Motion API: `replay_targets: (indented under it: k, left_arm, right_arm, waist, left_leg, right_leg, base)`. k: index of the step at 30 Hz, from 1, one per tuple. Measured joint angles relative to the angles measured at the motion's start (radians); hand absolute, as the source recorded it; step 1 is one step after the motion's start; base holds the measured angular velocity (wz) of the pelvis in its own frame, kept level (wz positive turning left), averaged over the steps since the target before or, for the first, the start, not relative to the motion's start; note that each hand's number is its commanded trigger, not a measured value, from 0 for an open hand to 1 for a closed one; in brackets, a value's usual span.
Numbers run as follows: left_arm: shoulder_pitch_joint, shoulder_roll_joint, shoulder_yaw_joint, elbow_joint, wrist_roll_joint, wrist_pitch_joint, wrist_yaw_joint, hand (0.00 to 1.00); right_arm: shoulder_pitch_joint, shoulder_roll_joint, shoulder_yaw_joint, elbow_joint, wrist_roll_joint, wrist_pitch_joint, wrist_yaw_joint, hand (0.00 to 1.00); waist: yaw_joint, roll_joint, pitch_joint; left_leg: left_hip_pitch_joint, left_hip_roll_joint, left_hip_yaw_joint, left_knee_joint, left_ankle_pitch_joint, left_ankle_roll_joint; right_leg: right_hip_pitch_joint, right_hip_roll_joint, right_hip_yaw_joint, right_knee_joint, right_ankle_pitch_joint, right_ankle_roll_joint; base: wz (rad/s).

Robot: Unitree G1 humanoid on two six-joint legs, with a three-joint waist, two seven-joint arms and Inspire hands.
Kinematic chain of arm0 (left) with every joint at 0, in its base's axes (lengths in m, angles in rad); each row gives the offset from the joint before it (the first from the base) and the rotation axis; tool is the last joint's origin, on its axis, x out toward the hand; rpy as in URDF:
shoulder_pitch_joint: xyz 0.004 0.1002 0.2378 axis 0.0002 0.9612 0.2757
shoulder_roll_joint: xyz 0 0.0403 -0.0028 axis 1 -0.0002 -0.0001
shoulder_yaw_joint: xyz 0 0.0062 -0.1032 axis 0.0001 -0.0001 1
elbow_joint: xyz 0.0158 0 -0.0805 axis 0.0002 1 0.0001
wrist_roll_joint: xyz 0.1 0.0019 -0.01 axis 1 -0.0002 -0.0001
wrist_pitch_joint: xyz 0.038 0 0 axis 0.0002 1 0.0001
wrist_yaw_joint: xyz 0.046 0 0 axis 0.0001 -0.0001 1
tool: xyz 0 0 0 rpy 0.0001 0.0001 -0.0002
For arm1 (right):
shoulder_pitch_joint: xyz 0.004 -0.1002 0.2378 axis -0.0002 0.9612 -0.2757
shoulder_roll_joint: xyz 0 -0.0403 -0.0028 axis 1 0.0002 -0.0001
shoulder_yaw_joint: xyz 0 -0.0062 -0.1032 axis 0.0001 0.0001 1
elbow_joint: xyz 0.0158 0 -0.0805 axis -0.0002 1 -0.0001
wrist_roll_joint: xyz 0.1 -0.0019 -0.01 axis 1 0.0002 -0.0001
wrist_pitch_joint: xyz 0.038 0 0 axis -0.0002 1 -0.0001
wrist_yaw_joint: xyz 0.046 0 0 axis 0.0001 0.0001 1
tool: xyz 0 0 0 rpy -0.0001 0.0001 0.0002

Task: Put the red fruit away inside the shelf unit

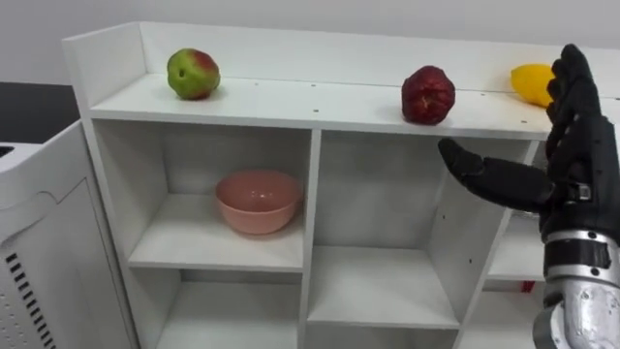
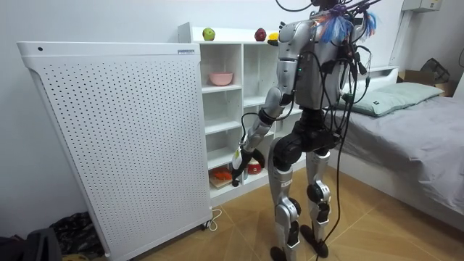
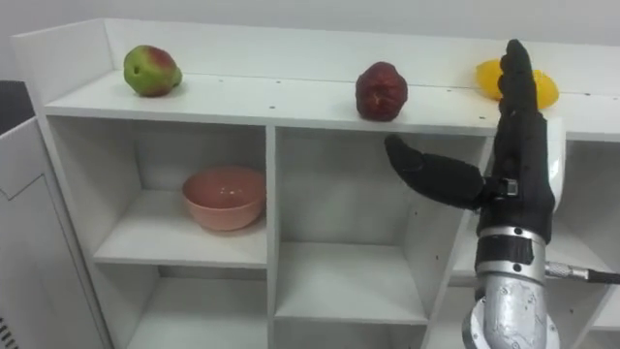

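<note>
A white closet of open shelves stands right before me. On its top board lie a green-and-red apple at the left, a dark red fruit right of the middle and a yellow fruit at the far right. My right hand is raised in front of the yellow fruit, open, with its fingers straight up, its thumb pointing left, and nothing in it. In the room view my left hand hangs low by the bottom shelves.
A pink bowl sits in the upper left compartment. A tall white perforated cabinet stands against the closet's left side. Something red and orange lies on a low shelf. A bed is to my right.
</note>
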Motion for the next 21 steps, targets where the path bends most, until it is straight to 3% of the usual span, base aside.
replay_targets:
  k: [6, 13, 18, 21]
  left_arm:
    - [-0.006, 0.000, 0.001, -0.008, 0.001, 0.019, -0.017, 0.00]
    - [-0.019, 0.001, -0.001, -0.009, 0.000, 0.041, -0.019, 0.00]
    - [-0.031, 0.003, -0.001, -0.015, 0.000, 0.057, -0.019, 0.00]
    - [-0.033, 0.007, -0.001, -0.015, 0.000, 0.066, -0.019, 0.00]
  right_arm:
    - [-0.060, -0.015, -0.004, 0.057, 0.052, 0.040, 0.021, 0.00]
    - [-0.109, -0.024, 0.003, 0.079, 0.110, 0.061, 0.051, 0.00]
    - [-0.129, -0.062, 0.006, 0.113, 0.137, 0.064, 0.064, 0.00]
    - [-0.147, -0.074, 0.019, 0.120, 0.137, 0.083, 0.065, 0.00]
  waist:
    - [0.001, -0.002, 0.0070]
    - [0.013, -0.007, 0.0045]
    - [0.021, -0.011, 0.0020]
    - [0.022, -0.011, 0.0020]
  left_leg:
    - [-0.017, -0.001, -0.002, 0.005, 0.003, -0.001]
    - [-0.024, -0.001, -0.011, 0.009, 0.003, -0.001]
    - [-0.024, -0.001, -0.015, 0.009, 0.003, -0.001]
    - [-0.025, -0.001, -0.015, 0.010, 0.004, -0.001]
  right_leg:
    - [-0.008, -0.001, -0.003, 0.000, 0.000, 0.000]
    - [-0.016, -0.001, -0.010, 0.001, 0.000, 0.000]
    - [-0.013, -0.002, -0.015, 0.002, 0.000, 0.000]
    - [-0.013, -0.002, -0.015, 0.002, 0.000, 0.000]
  base:
    - [0.00]
    - [0.03]
    - [0.02]
    - [0.00]
